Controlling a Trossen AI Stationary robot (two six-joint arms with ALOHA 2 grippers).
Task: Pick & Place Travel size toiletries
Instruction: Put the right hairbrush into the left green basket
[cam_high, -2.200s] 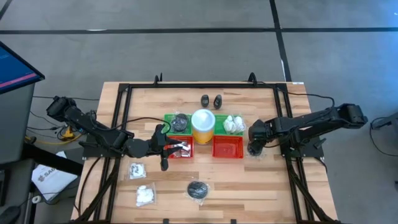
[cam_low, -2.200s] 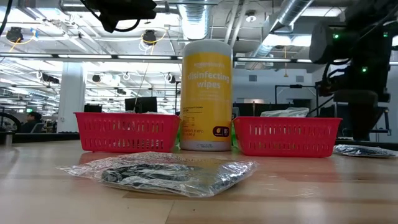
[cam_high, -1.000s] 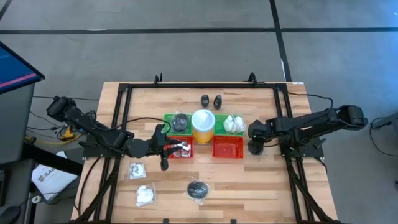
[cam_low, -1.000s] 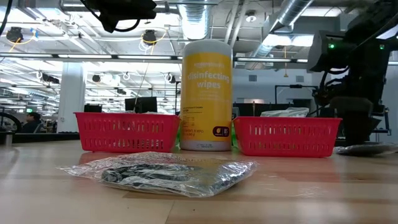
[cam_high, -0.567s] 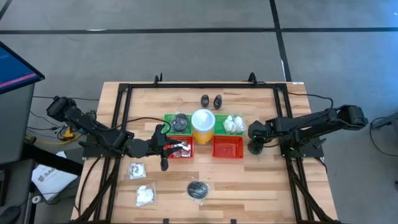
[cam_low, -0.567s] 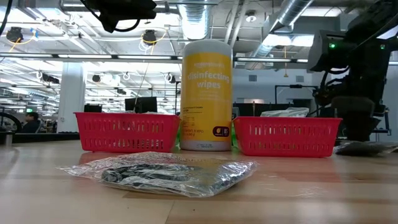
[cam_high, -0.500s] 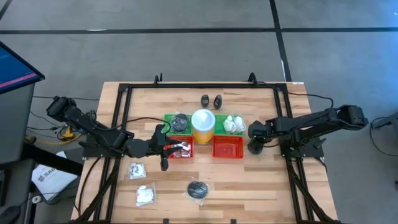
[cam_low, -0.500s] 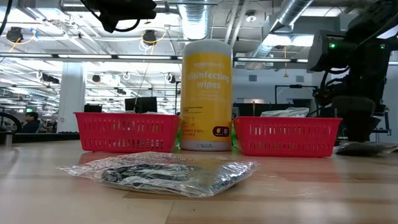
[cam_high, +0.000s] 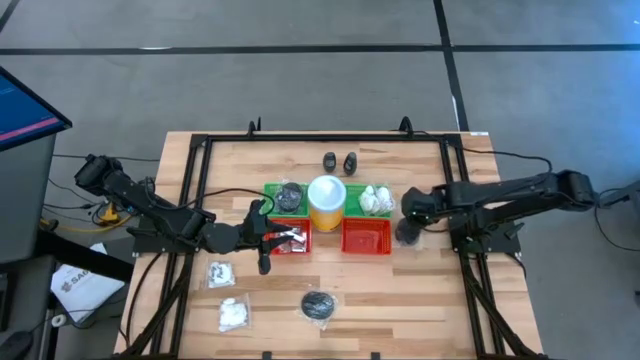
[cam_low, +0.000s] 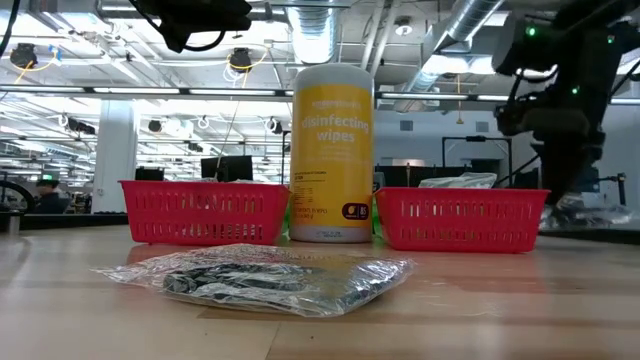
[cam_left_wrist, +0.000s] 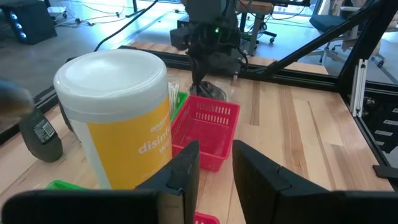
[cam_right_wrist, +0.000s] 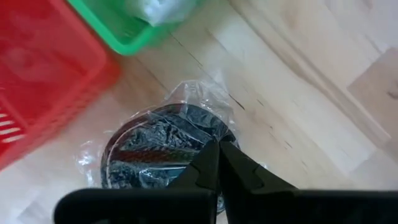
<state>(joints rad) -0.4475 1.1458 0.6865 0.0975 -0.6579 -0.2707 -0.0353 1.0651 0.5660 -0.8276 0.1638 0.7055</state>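
Note:
Beside the right red tray, my right gripper is shut on a clear-wrapped dark grey round pad. My left gripper hovers over the left red tray, which holds silvery items; its fingers stand apart with nothing between them. Another wrapped dark pad and two white lumpy packets lie on the near part of the table. Two tiny black bottles stand at the far side. One green tray holds a dark pad, the other white packets. My right gripper pinches the pad's clear wrapper at its edge between its two fingertips. The fingers come steeply from above. The pad hangs below them, just above the table.
The yellow wipes cylinder with a white top stands between the two green trays, behind the red ones. A black frame runs around the table's edges. Bare wood lies on the near right.
My right gripper has risen from the table beside the right red tray and tipped a little. The wrapped dark pad, which lay flat on the wood, has come up with it and now hangs clear of the table.

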